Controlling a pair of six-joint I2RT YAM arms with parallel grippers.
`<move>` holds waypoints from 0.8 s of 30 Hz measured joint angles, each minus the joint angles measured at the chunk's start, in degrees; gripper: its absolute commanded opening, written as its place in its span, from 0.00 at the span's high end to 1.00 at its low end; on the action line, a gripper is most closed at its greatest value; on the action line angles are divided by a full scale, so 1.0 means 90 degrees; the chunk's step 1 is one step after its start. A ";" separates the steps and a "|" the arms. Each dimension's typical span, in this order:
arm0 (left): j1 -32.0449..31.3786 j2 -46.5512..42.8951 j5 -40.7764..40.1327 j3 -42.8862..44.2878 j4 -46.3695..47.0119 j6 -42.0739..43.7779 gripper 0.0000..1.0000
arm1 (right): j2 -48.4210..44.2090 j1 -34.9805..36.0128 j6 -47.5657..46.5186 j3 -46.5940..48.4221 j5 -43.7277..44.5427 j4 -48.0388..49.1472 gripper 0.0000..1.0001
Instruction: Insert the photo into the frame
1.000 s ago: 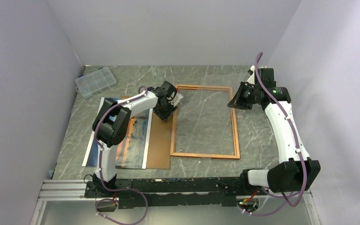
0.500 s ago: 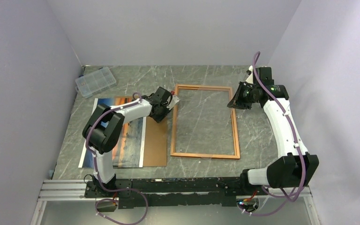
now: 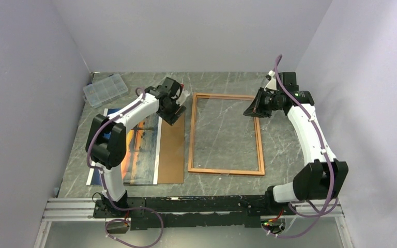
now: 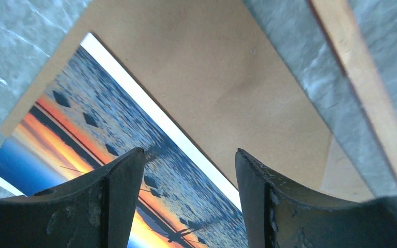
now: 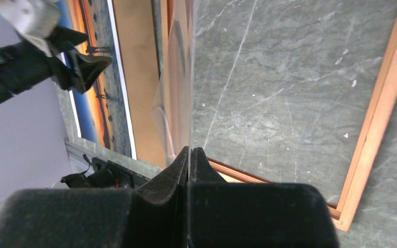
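Note:
The frame (image 3: 259,139), a red-orange wooden border, lies flat at the table's middle; it also shows in the right wrist view (image 5: 380,103) and in the left wrist view (image 4: 362,77). The photo (image 3: 134,150) of an orange sunset lies to its left on a brown backing board (image 3: 173,150). My left gripper (image 3: 174,109) is open and empty. It hangs over the photo's (image 4: 108,119) white right edge and the board (image 4: 212,77). My right gripper (image 3: 249,111) is at the frame's far right side, shut on the edge of the clear glazing pane (image 5: 178,77), which is seen edge-on.
A clear plastic organiser box (image 3: 105,89) sits at the back left corner. Grey walls close in the table on the left, back and right. The arms' mounting rail (image 3: 186,206) runs along the near edge.
My left gripper has moved left and back, off the frame's left side to the board's far end. The photo and board have shifted left and straightened. My right gripper has edged slightly left.

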 measured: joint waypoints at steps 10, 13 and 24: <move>0.0036 0.0223 0.0974 0.0289 -0.0233 -0.0282 0.54 | 0.0804 0.0000 -0.0107 -0.0204 -0.0408 0.0495 0.81; 0.0034 0.0389 0.1251 0.0189 -0.0228 -0.0340 0.64 | 0.0806 0.0000 -0.0053 -0.0559 -0.0542 0.0801 0.79; -0.0022 0.0651 0.1428 -0.0223 -0.0197 -0.0338 0.70 | 0.0959 -0.0095 0.0457 -0.1887 -0.0675 0.1819 0.61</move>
